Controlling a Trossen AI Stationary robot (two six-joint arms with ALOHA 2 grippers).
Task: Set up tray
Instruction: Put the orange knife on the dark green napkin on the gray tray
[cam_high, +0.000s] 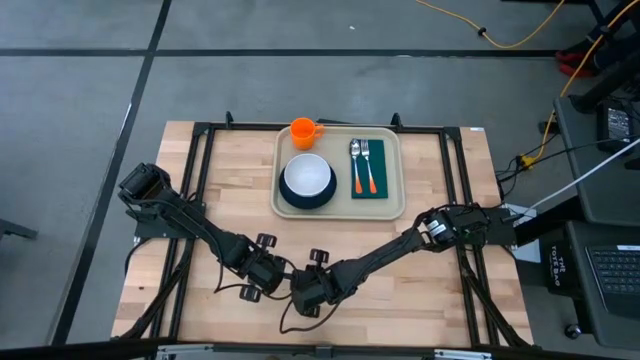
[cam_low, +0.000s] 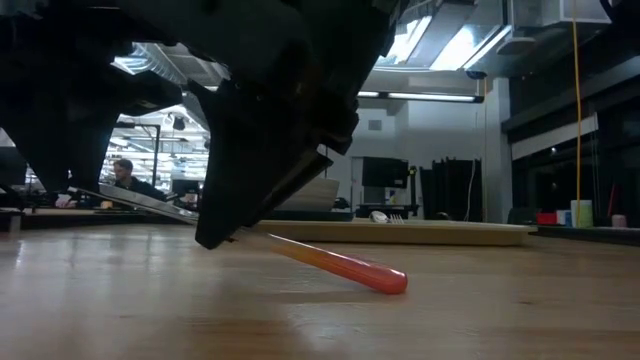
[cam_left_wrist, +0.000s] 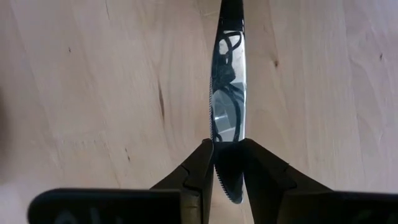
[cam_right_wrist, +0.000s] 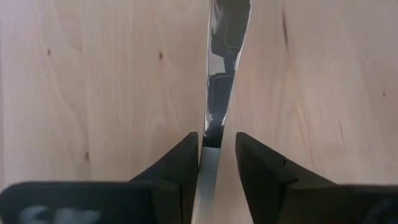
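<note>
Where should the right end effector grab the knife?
Probably at the neck of the knife, where the blade meets the handle, away from where the left end effector pinches it. The narrow neck runs between the fingers of the right end effector, so closing across it suits; the orange handle slopes to the table.

Wooden table (cam_high: 420, 290): occupies the frame center of the high view. Yellow cable (cam_high: 520, 35): lies on the grey floor, upper right. Laptop keyboard (cam_high: 612, 270): right edge. In the low view, a seated person (cam_low: 125, 178) appears at the left, in the background.
</note>
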